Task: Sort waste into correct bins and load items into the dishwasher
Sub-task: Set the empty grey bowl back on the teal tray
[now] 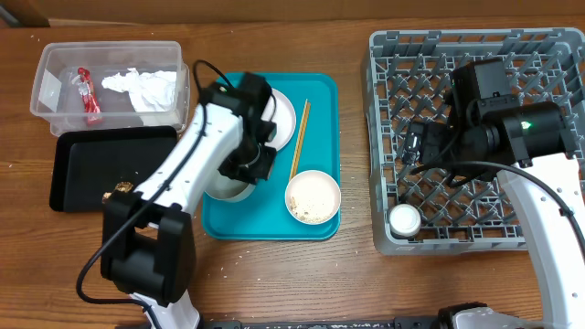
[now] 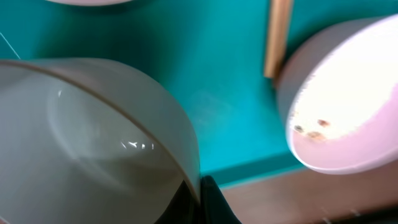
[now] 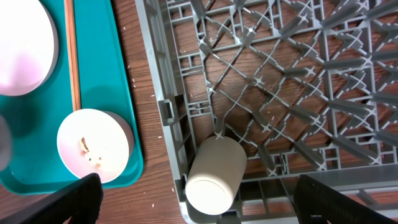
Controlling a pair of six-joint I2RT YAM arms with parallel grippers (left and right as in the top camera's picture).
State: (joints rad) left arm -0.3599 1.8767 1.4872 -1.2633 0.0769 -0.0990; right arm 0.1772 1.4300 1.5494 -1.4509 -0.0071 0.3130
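Well, dish rack (image 1: 475, 55): fills the worktop's (image 1: 274, 274) right side, pegs mostly bare.
Teal tray (image 1: 322, 91): centre, a strip of bare wood between it and the rack.
Black tray (image 1: 82, 174): left edge, just beside the clear tub (image 1: 46, 82) holding red wrapper (image 1: 87, 96) and napkin (image 1: 146, 87).
Pale bowl (image 1: 313, 196): teal tray's near-right corner, food scraps (image 3: 87, 146) inside; chopsticks (image 1: 301, 137) just beside it.
Cup (image 1: 405, 219): rack's near-left corner.
My left jaws: closed on a grey bowl's (image 2: 93, 137) rim.
My right jaws: spread wide, empty, above the rack.

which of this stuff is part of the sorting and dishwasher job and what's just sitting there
Job: red wrapper, napkin, clear tub, black tray, plate, bowl with scraps, second bowl, chopsticks, cup, grey rack.
Just there: teal tray, wooden table.
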